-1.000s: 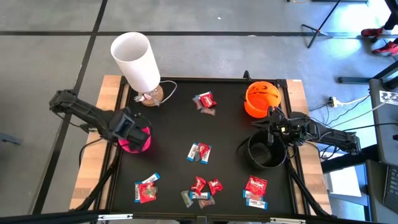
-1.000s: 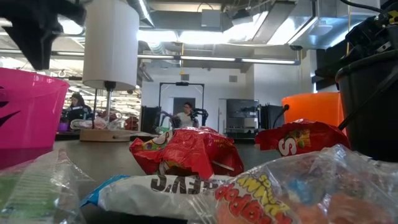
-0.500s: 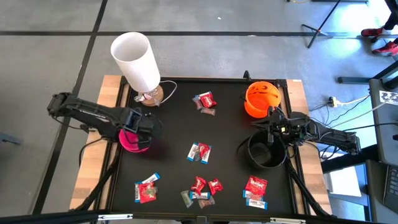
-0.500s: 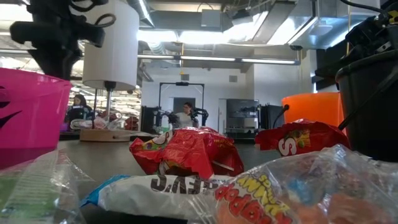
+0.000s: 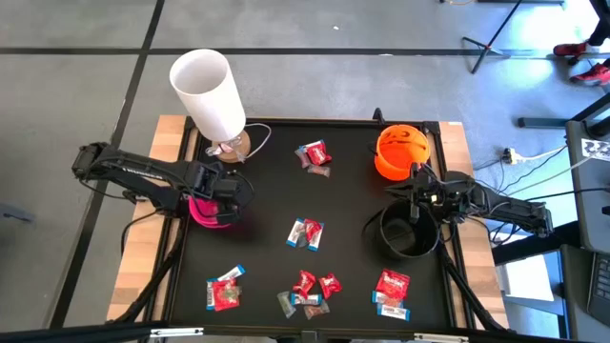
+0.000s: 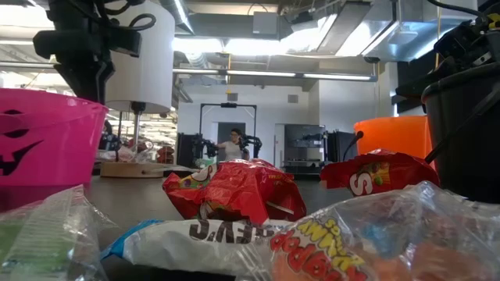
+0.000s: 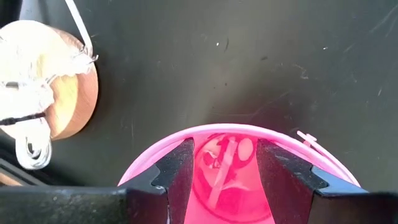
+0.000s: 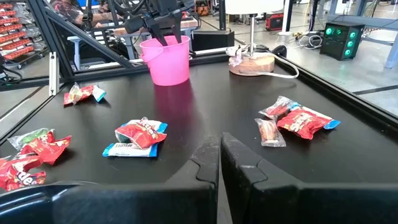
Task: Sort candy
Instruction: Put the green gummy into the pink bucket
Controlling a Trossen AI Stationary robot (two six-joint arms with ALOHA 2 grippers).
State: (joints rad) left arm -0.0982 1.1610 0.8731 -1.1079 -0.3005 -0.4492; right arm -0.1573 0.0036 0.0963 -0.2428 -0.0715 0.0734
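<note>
Small wrapped candy lies in several heaps on the black table top (image 5: 353, 205): one heap (image 5: 315, 154) at the far middle, one (image 5: 307, 232) in the middle, others (image 5: 225, 289) (image 5: 310, 291) (image 5: 393, 291) along the near edge. My left gripper (image 7: 225, 163) hangs open over the pink bowl (image 5: 202, 211) at the left and points down into its mouth (image 7: 227, 180). It shows in the right wrist view too (image 8: 165, 31). My right gripper (image 8: 219, 155) waits shut and level at the right, over the black bowl's far rim (image 5: 412, 205). My left gripper points down from above, with its fingertips (image 6: 95, 95) at the height of the pink bowl's rim (image 6: 74, 100). Whether they touch the rim, I cannot tell. Nothing shows between the fingers.
An orange bowl (image 5: 400, 152) stands at the far right and a black bowl (image 5: 408, 236) nearer, beside it. A lamp with a white shade (image 5: 208, 90) and a wooden foot (image 5: 231, 145) stands at the far left. Bare table lies between the heaps.
My left gripper has swung toward the table's right over the pink bowl, sunk a little and tipped more steeply down; its fingers have stayed open. In the low view the bowl's rim now reaches farther right and its dark face marks show more.
</note>
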